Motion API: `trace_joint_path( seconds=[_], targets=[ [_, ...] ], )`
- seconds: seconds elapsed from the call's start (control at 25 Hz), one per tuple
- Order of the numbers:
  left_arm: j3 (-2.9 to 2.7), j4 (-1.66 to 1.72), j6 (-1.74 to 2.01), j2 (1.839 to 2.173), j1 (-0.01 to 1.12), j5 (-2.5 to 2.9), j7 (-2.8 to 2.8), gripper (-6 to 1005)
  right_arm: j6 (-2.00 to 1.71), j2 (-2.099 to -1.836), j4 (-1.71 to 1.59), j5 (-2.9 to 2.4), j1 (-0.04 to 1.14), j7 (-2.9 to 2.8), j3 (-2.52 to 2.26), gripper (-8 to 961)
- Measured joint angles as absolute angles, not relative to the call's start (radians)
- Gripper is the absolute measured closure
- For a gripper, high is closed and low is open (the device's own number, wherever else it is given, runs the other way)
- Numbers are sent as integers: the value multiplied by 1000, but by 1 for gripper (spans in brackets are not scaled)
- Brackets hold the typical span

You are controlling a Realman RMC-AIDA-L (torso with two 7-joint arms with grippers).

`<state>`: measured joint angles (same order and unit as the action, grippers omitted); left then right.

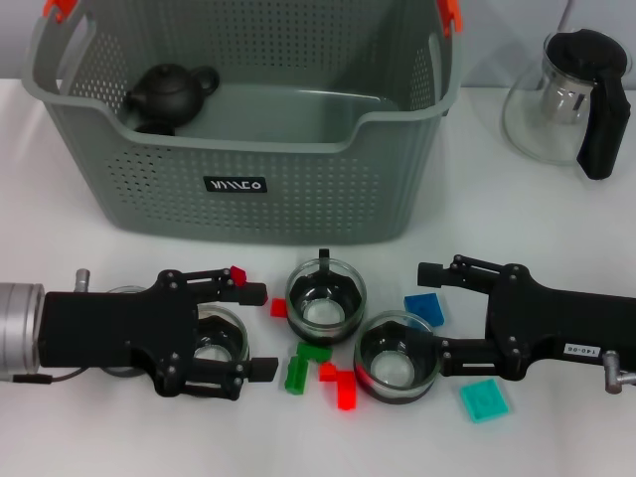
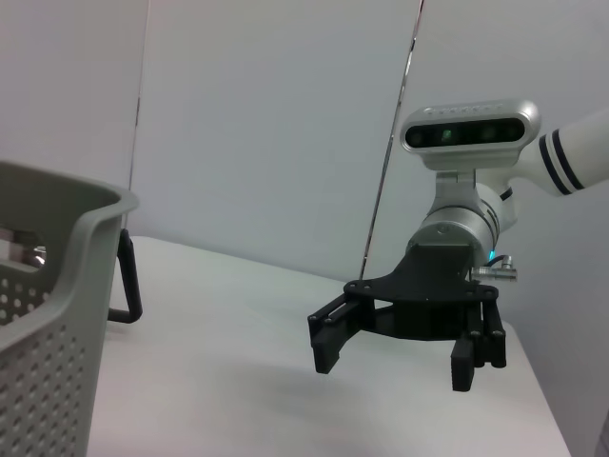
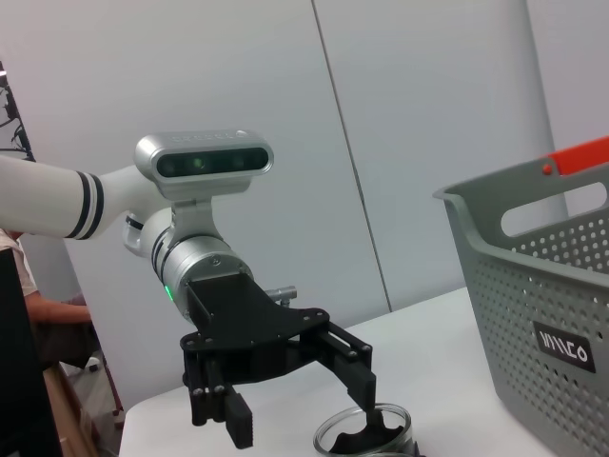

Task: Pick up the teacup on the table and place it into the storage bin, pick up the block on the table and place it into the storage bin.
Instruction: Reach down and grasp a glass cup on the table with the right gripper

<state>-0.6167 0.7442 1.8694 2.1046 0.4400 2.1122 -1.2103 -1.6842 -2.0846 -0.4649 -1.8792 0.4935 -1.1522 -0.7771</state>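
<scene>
The large grey perforated plastic storage bin (image 1: pixel 248 179) is standing at the far side of the white table (image 1: pixel 556 437), and a small black teapot (image 1: pixel 169 96) is lying inside it, near its left end. In front of the bin, four clear glass teacups are waiting on the table. One glass teacup (image 1: pixel 326 301) is standing in the middle. The second teacup (image 1: pixel 396 360) is sitting below the wide-spread fingers of the right gripper (image 1: pixel 427 316), under the tip of the lower finger and not touching it. The third and fourth teacups are sitting under the left gripper (image 1: pixel 256 332), whose fingers are also standing wide and gripping nothing.

Several small plastic blocks are lying around the cups: a green block (image 1: pixel 296 375), a red L-shaped block (image 1: pixel 340 384), a blue block (image 1: pixel 425 307) and a teal flat block (image 1: pixel 484 400). A glass jug with a black handle (image 1: pixel 576 99) is standing at the far right.

I judge that the glass cups are light but stiff, smooth and breakable, so they are likely to slip under a weak grip and crack under a hard one. The safest hold seems to be across the round wall, below the rim, with moderate force. The blocks look light and hard, with flat sides that are easy to pinch, but they are lying close together.
</scene>
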Motion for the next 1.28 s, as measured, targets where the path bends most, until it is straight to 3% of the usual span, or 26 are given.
trace_joint_path(
  seconds=[0.48, 1.04, 1.28],
  targets=[
    [-353, 746, 1955, 2075, 416, 2114, -1266, 158, -1735, -2086, -619, -2067, 526, -1424, -788, 38],
    [-333, 766, 2021, 2074, 407, 2214, -1256, 158, -1763, -2091, -624, -2129, 599, -1461, -794, 38],
    [-310, 771, 2009, 2069, 415, 2206, -1256, 158, -1799, -2075, -752, -2159, 609, -1570, -877, 39]
  ],
)
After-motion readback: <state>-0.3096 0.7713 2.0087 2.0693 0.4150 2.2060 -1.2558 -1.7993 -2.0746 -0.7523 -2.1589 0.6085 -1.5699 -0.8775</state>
